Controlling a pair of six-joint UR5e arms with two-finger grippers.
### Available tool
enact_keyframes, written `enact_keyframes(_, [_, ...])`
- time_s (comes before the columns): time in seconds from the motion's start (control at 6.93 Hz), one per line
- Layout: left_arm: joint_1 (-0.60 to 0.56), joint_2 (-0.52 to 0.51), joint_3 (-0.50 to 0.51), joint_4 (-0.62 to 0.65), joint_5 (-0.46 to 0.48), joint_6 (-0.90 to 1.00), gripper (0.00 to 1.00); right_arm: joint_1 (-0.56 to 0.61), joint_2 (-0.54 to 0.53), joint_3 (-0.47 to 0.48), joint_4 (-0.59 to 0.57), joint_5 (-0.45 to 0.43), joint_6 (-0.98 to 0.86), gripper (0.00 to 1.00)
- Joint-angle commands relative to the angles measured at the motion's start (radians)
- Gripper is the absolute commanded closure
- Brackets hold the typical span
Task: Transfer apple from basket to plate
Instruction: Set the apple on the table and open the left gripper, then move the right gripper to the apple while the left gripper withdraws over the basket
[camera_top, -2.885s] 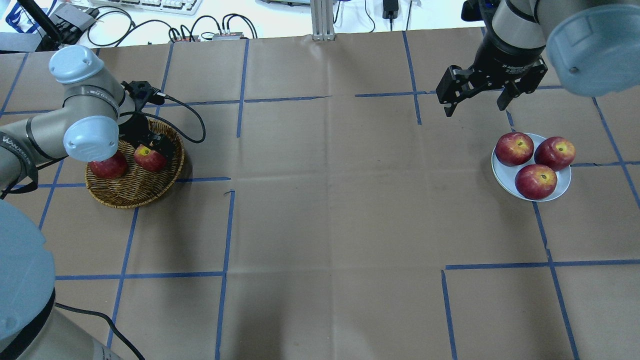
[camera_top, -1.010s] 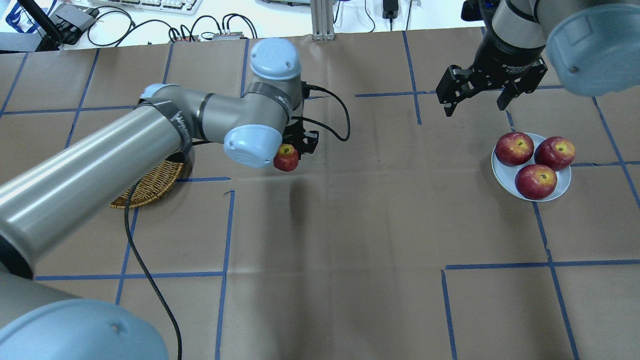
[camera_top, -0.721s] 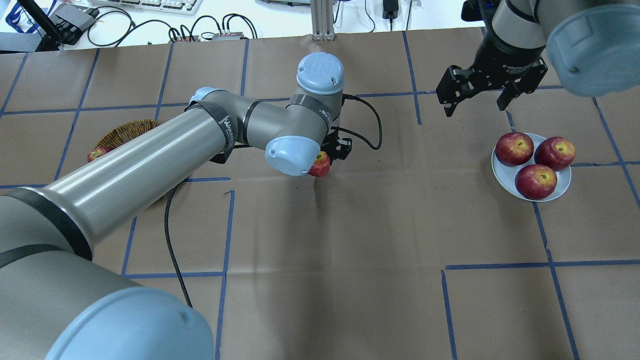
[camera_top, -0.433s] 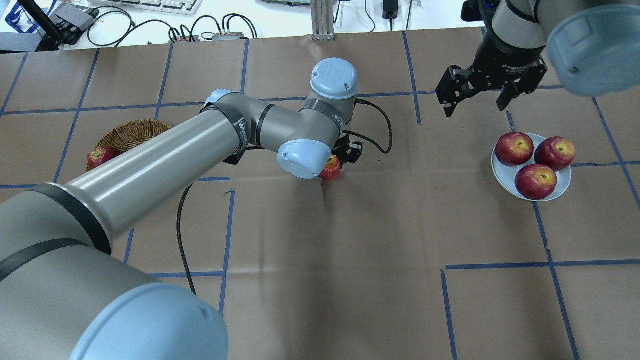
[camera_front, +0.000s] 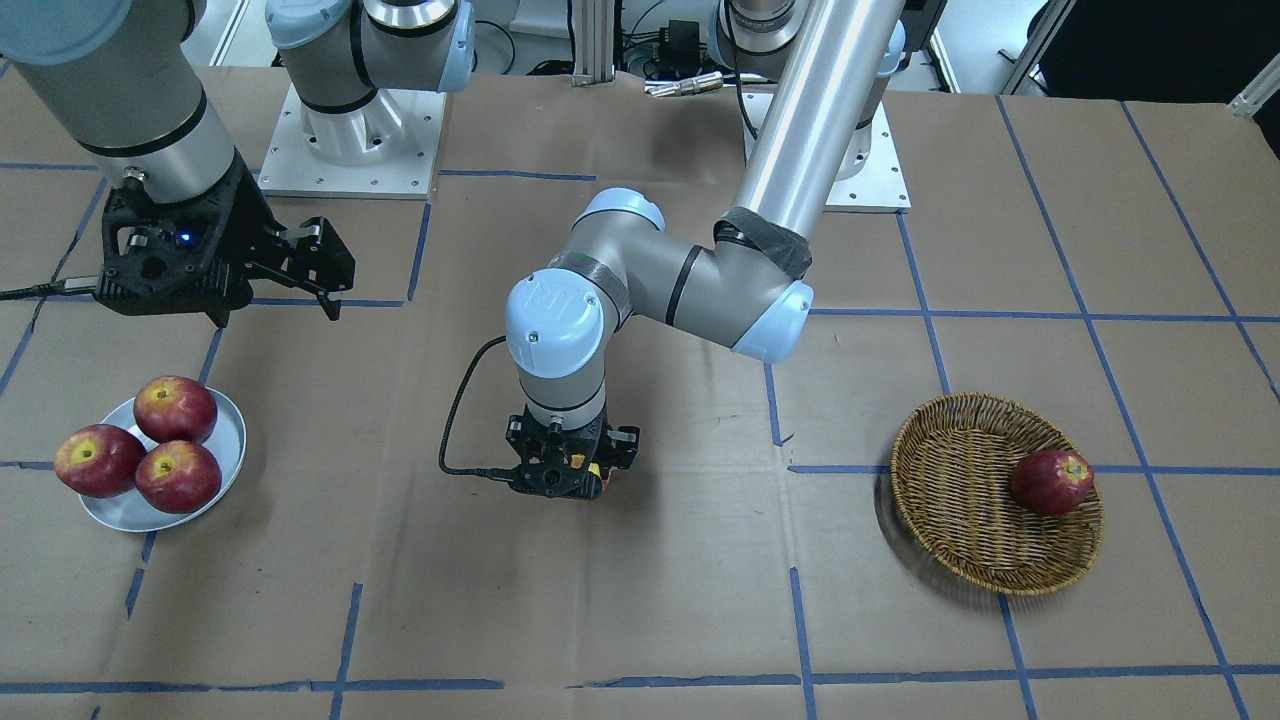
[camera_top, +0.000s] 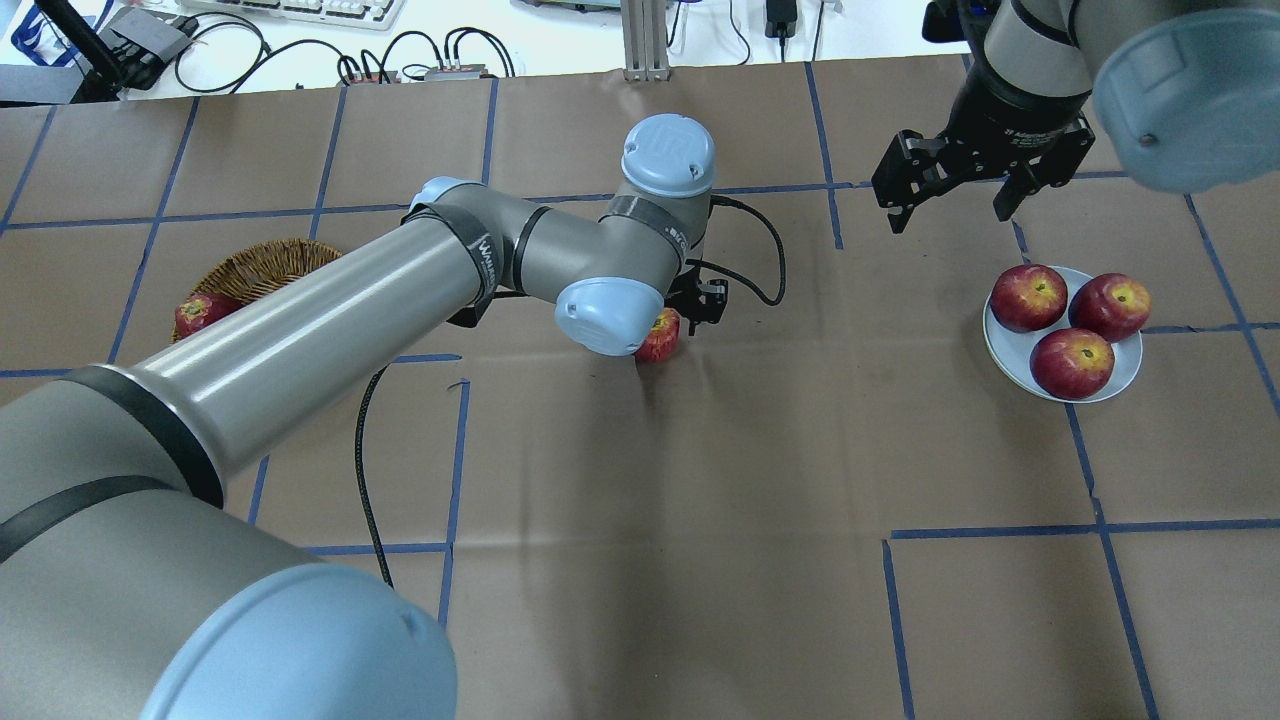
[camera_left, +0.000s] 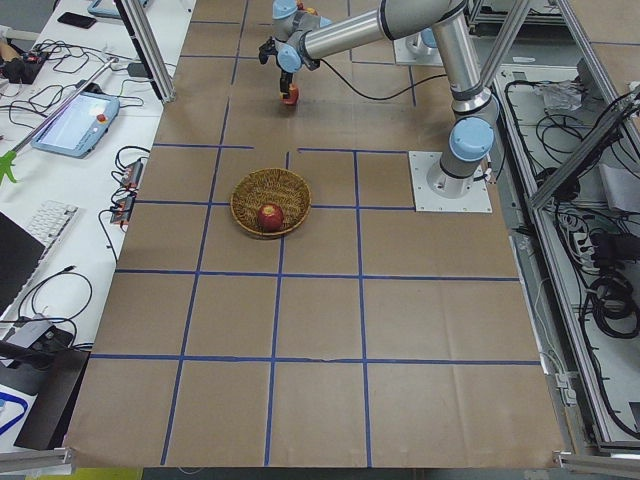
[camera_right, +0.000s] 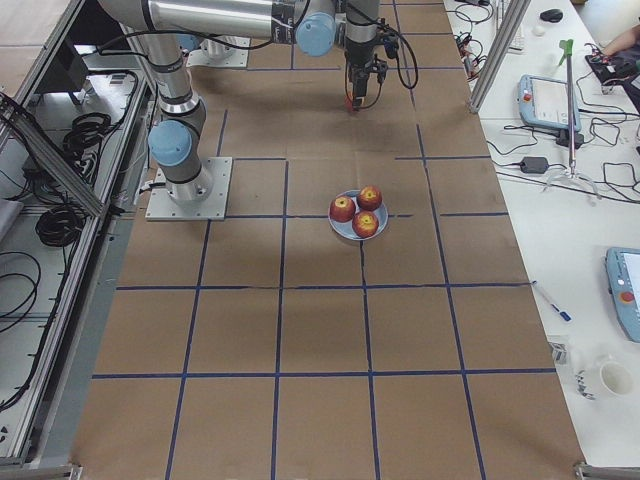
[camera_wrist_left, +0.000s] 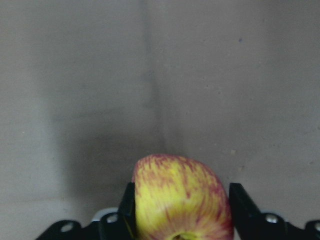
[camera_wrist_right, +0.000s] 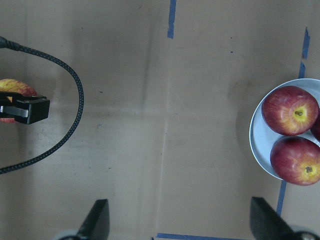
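My left gripper (camera_top: 672, 325) is opening around the pale yellow, red-streaked apple (camera_top: 658, 338) low over the middle of the table. In the left wrist view the apple (camera_wrist_left: 177, 197) sits between both fingers (camera_wrist_left: 126, 207). From the front the gripper (camera_front: 570, 478) hides most of it. The brown wicker basket (camera_top: 262, 266) lies at the left, partly under my left arm. The silver-grey plate (camera_top: 1004, 352) lies at the right with three dark red apples (camera_top: 1028, 297). My right gripper (camera_top: 950, 218) hangs open and empty behind the plate (camera_wrist_right: 259, 145).
One dark red apple (camera_front: 1050, 482) stays in the basket (camera_front: 950, 500). My left arm's black cable (camera_top: 362, 470) loops over the paper beside the gripper. Blue tape lines grid the brown table cover. Cables and keyboards lie past the far edge.
My left gripper lifted the pale apple out of the basket and carried it right to the table's middle; in the last moments it has hardly moved. The right arm stayed still.
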Motion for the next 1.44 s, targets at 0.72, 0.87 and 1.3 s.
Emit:
enact_keyframes(0.72, [0.265, 0.532, 0.034, -0.599, 0.004, 0.32, 0.01, 0.011, 0.003, -0.013, -0.016, 0.003, 0.015, 0.0])
enact_keyframes(0.87, [0.302, 0.59, 0.032, -0.663, 0.006, 0.396, 0.01, 0.034, 0.029, -0.051, -0.017, 0.011, 0.055, 0.0])
enact_keyframes(1.3, [0.32, 0.68, -0.033, -0.679, 0.003, 0.424, 0.01, 0.257, 0.226, -0.185, -0.073, -0.006, 0.295, 0.0])
